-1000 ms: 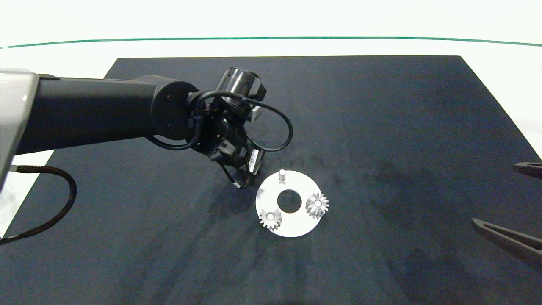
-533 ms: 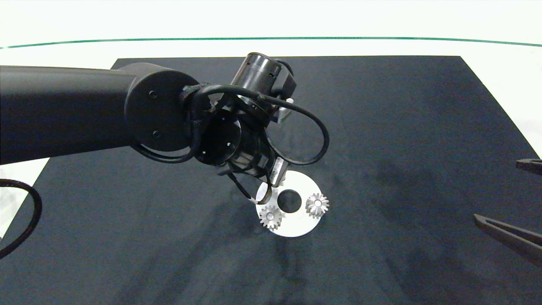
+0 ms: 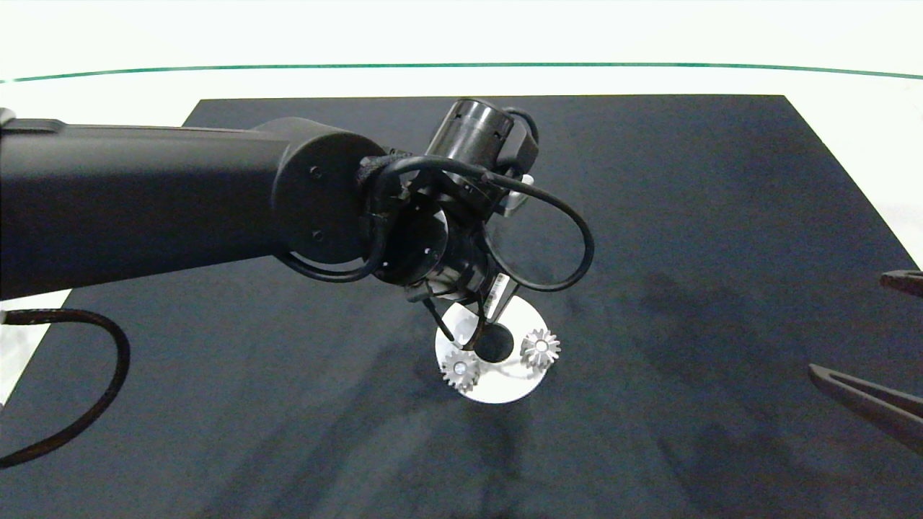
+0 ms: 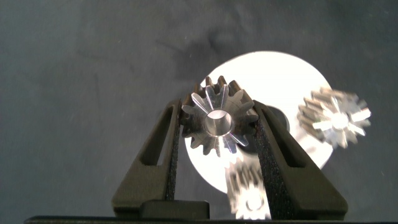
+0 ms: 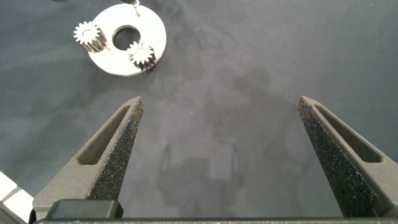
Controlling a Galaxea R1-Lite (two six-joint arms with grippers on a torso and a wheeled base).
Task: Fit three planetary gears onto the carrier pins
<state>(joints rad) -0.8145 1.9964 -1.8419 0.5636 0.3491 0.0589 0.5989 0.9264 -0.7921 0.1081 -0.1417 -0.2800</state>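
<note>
My left gripper (image 3: pixel 472 328) hangs over the far side of the white ring disc (image 3: pixel 505 389) and is shut on a silvery planetary gear (image 4: pixel 217 121), held by its teeth just above the disc (image 4: pixel 292 78). Two more gears sit on carrier pins: one at the disc's front left (image 3: pixel 460 370), one at its right (image 3: pixel 540 348). They also show in the left wrist view (image 4: pixel 249 194) (image 4: pixel 334 117) and in the right wrist view (image 5: pixel 89 35) (image 5: pixel 141 55). The third pin is hidden behind the left gripper. My right gripper (image 3: pixel 894 346) is parked open at the right edge.
A black mat (image 3: pixel 685 216) covers the white table (image 3: pixel 108 86); a green line runs along the far side. The left arm's cable (image 3: pixel 548 238) loops over the disc's far side. The right gripper (image 5: pixel 221 149) has only bare mat between its fingers.
The left arm has swung right and toward the disc with the gear, from beside the disc's left rim to over its far part, now hiding the bare pin. The right gripper stayed put.
</note>
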